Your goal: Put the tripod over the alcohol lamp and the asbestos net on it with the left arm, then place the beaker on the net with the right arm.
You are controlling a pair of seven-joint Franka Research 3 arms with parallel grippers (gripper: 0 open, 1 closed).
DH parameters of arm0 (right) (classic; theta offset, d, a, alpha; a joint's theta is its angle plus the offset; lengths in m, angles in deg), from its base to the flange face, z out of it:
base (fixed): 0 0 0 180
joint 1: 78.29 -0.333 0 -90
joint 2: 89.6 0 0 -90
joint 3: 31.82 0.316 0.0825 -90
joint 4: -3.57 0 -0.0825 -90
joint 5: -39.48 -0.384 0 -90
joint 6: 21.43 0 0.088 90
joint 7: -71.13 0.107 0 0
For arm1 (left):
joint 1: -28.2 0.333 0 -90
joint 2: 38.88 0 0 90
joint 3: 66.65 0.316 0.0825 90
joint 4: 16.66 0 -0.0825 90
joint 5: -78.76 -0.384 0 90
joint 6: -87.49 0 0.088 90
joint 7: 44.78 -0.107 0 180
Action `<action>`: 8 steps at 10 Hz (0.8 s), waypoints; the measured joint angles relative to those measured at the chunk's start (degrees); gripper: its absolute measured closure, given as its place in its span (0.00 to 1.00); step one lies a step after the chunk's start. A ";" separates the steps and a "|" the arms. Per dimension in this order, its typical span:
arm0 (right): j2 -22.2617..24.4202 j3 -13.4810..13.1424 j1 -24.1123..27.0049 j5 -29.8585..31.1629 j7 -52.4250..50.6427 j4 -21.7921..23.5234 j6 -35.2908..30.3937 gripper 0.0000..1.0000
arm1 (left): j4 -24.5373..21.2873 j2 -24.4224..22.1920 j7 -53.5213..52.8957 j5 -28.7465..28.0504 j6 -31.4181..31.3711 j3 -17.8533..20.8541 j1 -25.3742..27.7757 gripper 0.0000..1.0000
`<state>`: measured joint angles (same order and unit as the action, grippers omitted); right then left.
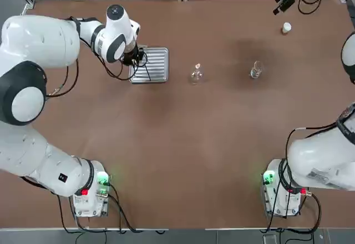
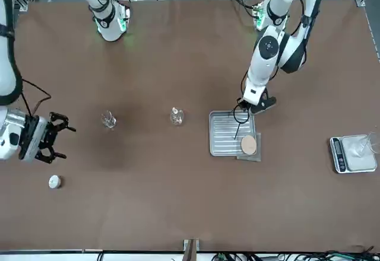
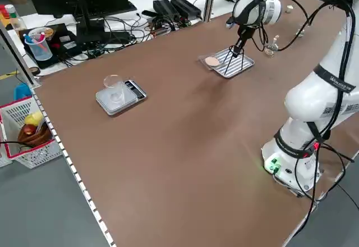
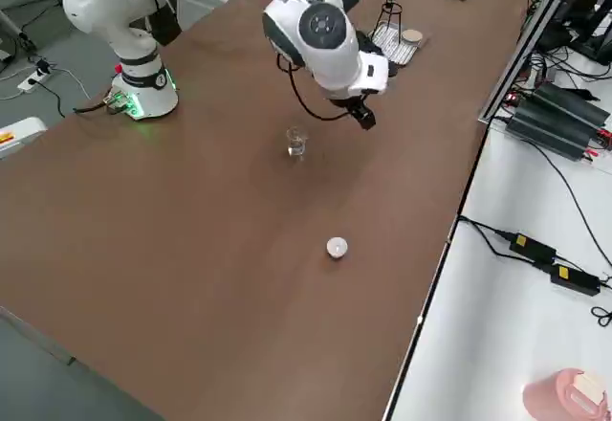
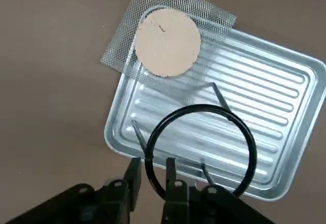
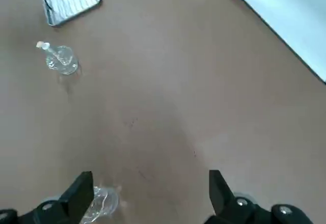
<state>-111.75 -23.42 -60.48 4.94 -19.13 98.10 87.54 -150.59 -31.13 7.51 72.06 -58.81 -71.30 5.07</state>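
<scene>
asbestos net (image 1: 135,76): in plain view | beaker (image 6: 102,202): partly cut off

Bright even light, soft shadows, sharp

No text, label, brand, number or sign can be read in any view. A small dark plate with pale marks sits on the white left arm's lower link (image 1: 62,177), and a pale sticker on the white right arm's link (image 1: 323,174), but their characters are too small to make out.
</scene>
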 joint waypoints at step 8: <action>-4.31 16.22 23.97 -5.87 -30.59 12.55 -4.10 0.00 | 0.27 0.19 -0.15 -0.03 -0.13 -0.03 0.01 0.92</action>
<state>-116.06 -7.20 -36.50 -0.93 -49.73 110.65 83.44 -150.32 -30.93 7.36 72.02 -58.93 -71.33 5.08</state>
